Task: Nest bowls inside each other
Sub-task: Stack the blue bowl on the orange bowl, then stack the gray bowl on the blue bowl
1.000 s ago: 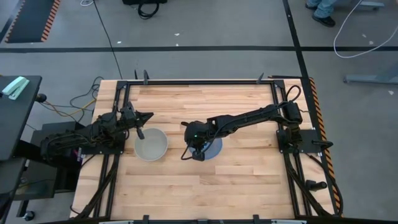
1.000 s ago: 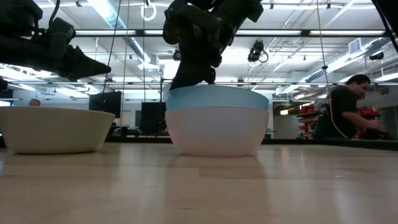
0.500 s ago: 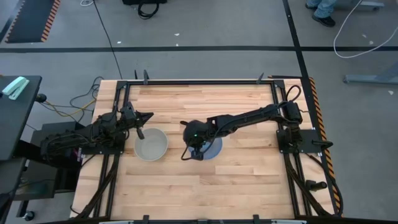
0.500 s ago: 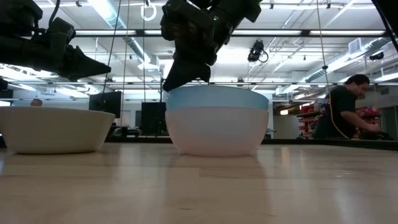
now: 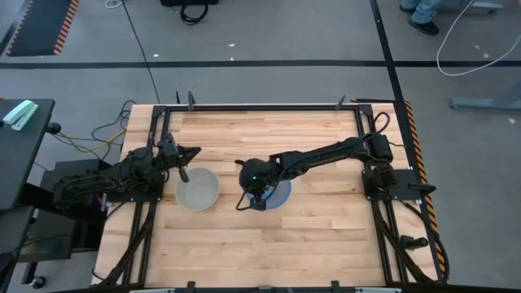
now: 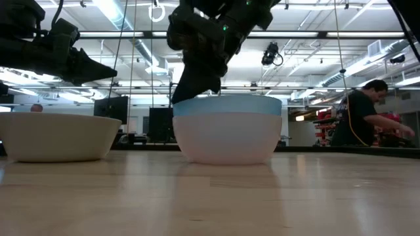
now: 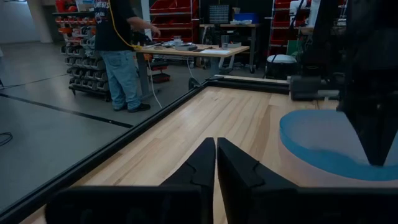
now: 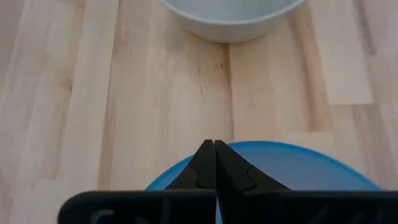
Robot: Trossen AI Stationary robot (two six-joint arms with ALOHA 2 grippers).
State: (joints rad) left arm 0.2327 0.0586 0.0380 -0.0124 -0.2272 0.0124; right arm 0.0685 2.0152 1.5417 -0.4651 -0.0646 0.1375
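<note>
The blue bowl (image 5: 279,194) (image 6: 230,105) sits nested in a pale pinkish bowl (image 6: 226,137) at the table's middle; from above the lower bowl is hidden. The grey-white bowl (image 5: 198,189) (image 6: 59,136) rests on its base to their left. My right gripper (image 5: 257,198) (image 8: 214,146) is shut at the blue bowl's left rim. My left gripper (image 5: 194,152) (image 7: 216,155) is shut and hovers just beyond the grey-white bowl's far rim, touching nothing. My right gripper's shut fingers (image 6: 193,88) come from above, pointing down, onto the blue bowl's rim (image 8: 186,165) on the side toward the grey-white bowl. They are on top of the rim and do not pinch it. The blue bowl sits upright inside the pinkish bowl, which stands on the table.
Black frame rails (image 5: 260,107) run along the table's edges. Bare wood (image 5: 269,244) lies toward the near edge. People stand in the room beyond the table (image 6: 364,111) (image 7: 121,56).
My right gripper has moved down and a little toward the table's left, staying shut. The blue bowl has sunk lower into the pinkish bowl, so less of its blue wall shows above that bowl's rim.
</note>
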